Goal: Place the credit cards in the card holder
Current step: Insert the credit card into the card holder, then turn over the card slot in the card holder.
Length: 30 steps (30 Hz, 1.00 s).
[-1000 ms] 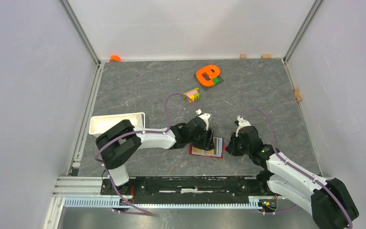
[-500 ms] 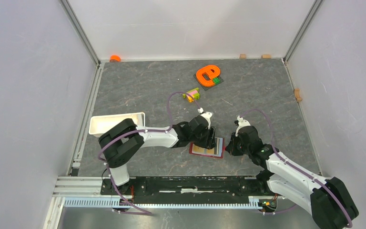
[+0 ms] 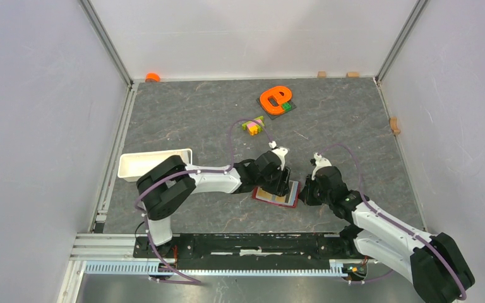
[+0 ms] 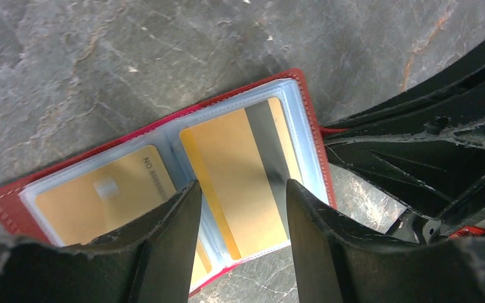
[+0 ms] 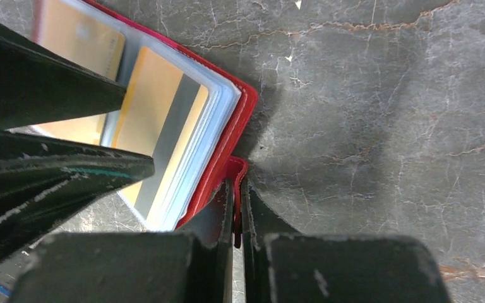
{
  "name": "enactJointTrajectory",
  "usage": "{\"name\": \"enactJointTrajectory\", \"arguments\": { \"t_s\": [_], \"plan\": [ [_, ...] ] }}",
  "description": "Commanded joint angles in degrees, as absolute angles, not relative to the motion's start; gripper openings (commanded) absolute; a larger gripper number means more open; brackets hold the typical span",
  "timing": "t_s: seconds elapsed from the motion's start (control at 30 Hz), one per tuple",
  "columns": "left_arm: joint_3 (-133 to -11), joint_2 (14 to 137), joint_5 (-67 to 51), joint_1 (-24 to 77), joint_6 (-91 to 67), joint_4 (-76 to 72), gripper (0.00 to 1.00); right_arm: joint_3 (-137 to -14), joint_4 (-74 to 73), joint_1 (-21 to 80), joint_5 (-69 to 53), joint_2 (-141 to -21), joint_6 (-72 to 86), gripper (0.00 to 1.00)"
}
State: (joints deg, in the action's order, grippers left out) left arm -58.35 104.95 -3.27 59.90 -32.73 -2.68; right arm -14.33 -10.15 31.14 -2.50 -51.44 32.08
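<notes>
Two tan cards point(image 4: 227, 161) are already sitting in the open wallet's point(image 4: 167, 145) clear sleeves. At its right edge the right gripper point(image 5: 235, 189) is pinching the red tab point(image 5: 237, 167), having just closed, so it is anchoring the wallet. Over its right sleeve the left gripper point(image 4: 241, 187), half-open and empty, is edging rightward; the wallet seems turned slightly.

far edge of card holder point(image 4: 167, 136) partly hidden behind left tool point(image 4: 241, 189), snap tab point(image 5: 235, 167) mostly covered by right tool point(image 5: 237, 186)
</notes>
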Motion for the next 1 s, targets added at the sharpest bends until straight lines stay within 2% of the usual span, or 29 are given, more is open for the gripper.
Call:
{"name": "enactJointTrajectory", "arguments": {
  "t_s": [0.0, 0.13, 0.2, 0.4, 0.53, 0.63, 0.73, 0.97],
  "plan": [
    [-61.59, 105.94, -6.44, 62.25, -28.63, -4.50, 0.58, -13.40, -9.40, 31.37, -2.37, -51.91, 31.88, 0.00],
    [-61.46, 103.75, -1.88, 62.40, -28.59, -1.13, 0.59, -13.93, -11.07, 31.37, -0.96, -50.73, 32.25, 0.00],
    [-60.49, 101.24, -0.26, 62.27, -29.02, -0.27, 0.61, -14.81, -13.43, 31.38, 1.46, -49.56, 32.49, 0.04],
    [-58.01, 92.15, 2.36, 62.19, -31.06, 5.88, 0.78, -17.92, -18.73, 31.33, 4.52, -45.66, 32.20, 0.22],
    [-55.12, 87.65, 3.58, 61.48, -33.87, 9.97, 0.86, -19.38, -19.34, 31.38, 1.89, -44.77, 31.37, 0.27],
    [-52.20, 86.00, 3.91, 60.03, -35.91, 11.53, 0.88, -19.29, -17.05, 31.40, -3.48, -43.73, 32.28, 0.29],
    [-47.64, 84.39, 3.51, 58.06, -38.49, 9.84, 0.87, -17.93, -12.57, 31.38, -8.28, -42.85, 34.01, 0.35],
    [-42.53, 83.58, 2.70, 56.33, -39.91, 6.75, 0.83, -15.24, -6.53, 31.38, -12.85, -47.27, 35.88, 0.35]
  ]
}}
